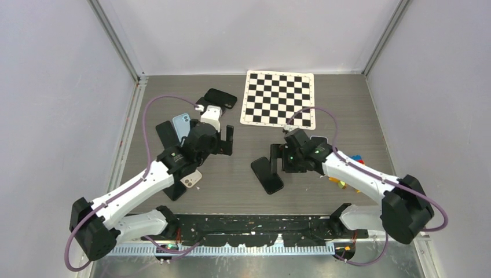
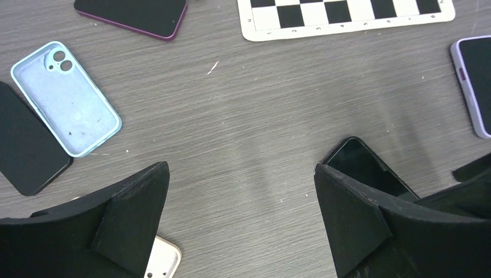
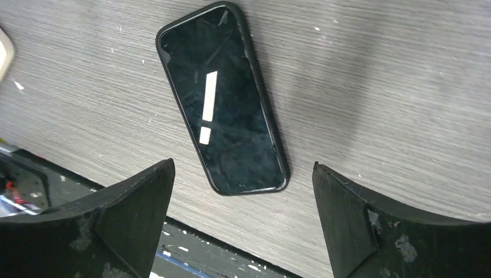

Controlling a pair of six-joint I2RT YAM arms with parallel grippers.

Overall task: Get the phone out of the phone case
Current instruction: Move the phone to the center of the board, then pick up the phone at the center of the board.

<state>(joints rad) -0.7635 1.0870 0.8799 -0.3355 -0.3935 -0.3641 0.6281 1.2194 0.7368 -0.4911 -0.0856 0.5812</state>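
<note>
Cased black phone (image 3: 223, 98) is seen flat, screen up, on the grey table (image 3: 376, 87), close to its near edge. It is placed directly under the right gripper (image 3: 243, 164) and angled across the gap between the fingers (image 3: 133, 202). Both fingers are kept apart from the phone's sides. Its top face is fully exposed.

Around the left gripper (image 2: 240, 171) are laid:
- an empty light-blue case (image 2: 65, 98)
- a black slab (image 2: 29, 145) just beside it; phone or case cannot be told
- a maroon-edged phone (image 2: 133, 14)
- a checkerboard sheet (image 2: 347, 14)
- a purple-cased phone (image 2: 475, 84)

All are well apart from the cased black phone.

Right gripper is spread wide and nothing is held. Left gripper is likewise spread wide, with nothing held or touched.
</note>
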